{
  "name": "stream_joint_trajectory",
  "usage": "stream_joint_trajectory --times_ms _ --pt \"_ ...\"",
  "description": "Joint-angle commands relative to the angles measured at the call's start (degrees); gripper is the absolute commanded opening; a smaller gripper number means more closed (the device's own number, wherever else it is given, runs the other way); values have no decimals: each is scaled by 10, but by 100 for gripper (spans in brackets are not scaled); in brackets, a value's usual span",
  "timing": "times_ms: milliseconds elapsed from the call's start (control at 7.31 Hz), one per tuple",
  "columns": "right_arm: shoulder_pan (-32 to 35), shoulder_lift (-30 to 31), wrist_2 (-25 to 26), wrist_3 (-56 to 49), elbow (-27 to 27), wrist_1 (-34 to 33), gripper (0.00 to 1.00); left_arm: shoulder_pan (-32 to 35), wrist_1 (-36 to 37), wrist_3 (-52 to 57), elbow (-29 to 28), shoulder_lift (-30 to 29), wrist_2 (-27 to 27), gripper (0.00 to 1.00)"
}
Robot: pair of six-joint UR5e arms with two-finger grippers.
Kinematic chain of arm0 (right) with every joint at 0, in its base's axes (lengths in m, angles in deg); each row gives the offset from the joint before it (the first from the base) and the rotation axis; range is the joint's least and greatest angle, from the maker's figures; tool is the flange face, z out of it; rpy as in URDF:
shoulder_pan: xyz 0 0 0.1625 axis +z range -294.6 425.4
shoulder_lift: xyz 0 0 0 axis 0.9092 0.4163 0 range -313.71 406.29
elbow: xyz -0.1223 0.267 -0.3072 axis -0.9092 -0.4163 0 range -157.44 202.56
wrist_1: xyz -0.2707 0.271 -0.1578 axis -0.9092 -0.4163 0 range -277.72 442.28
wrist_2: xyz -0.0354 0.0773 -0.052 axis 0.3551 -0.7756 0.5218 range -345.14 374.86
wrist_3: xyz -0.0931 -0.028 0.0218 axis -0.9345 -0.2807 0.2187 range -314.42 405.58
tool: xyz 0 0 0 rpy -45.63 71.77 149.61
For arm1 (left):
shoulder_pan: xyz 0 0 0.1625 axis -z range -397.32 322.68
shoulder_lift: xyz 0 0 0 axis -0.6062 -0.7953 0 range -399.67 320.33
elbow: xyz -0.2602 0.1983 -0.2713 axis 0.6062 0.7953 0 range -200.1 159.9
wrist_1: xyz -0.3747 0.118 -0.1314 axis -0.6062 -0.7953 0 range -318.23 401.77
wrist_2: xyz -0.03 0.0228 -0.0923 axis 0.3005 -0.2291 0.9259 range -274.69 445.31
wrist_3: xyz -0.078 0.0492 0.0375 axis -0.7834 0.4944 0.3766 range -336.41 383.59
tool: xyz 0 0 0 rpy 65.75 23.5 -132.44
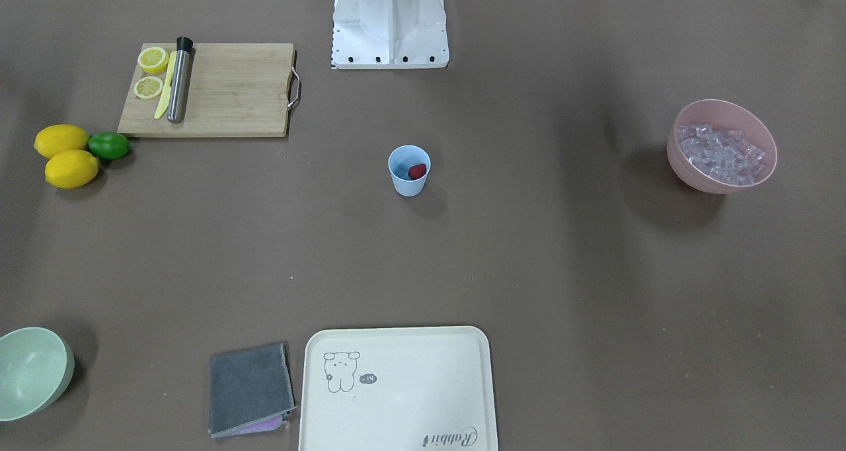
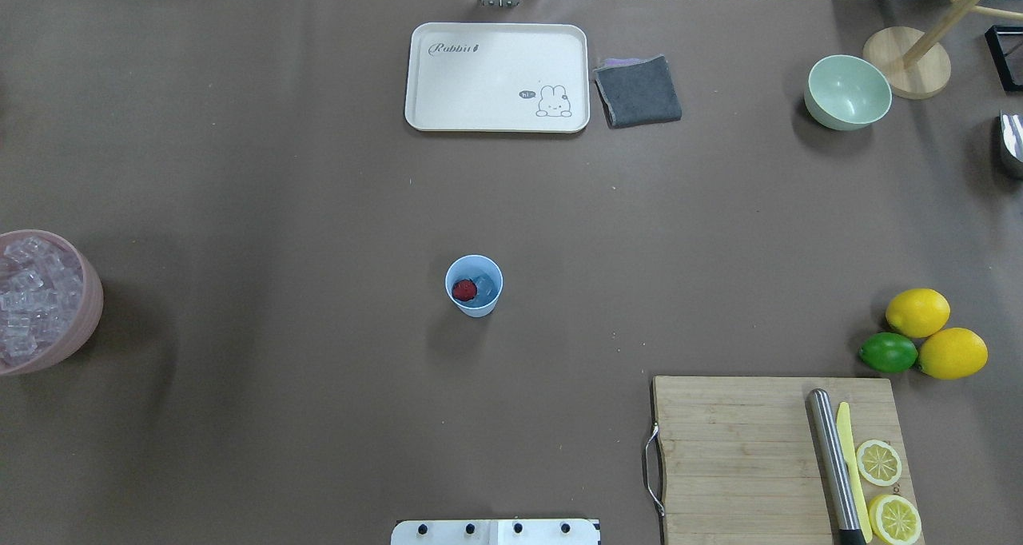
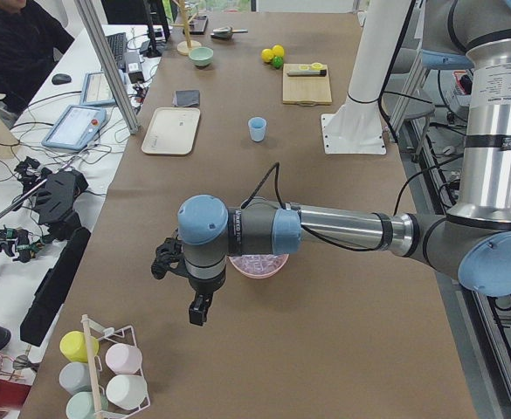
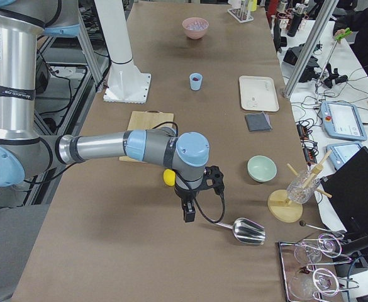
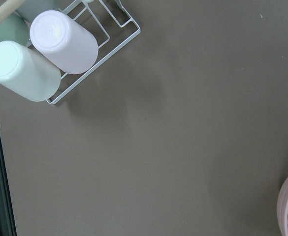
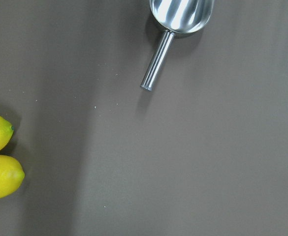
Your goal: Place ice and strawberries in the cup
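Small light-blue plastic cup [image 2: 474,286] at mid-tabletop [image 2: 320,209] holds a dark-red strawberry [image 2: 464,290] and what looks like a clear ice cube [image 2: 484,284].
The left end effector [image 3: 200,310] hangs by the pink bowl [image 1: 684,170] of ice [image 1: 724,155], the right end effector [image 4: 189,214] near a steel scoop [image 4: 250,231]; open or closed, I cannot tell for either.
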Motion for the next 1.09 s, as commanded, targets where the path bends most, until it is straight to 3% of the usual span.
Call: stream_joint_trajectory --times_ms 0,957 --pt "1 21 1 1 -3 26 100 0 0 -2 2 5 0 98" --pt "2 36 -1 -1 -14 49 100 -7 1 -29 4 11 -2 98"
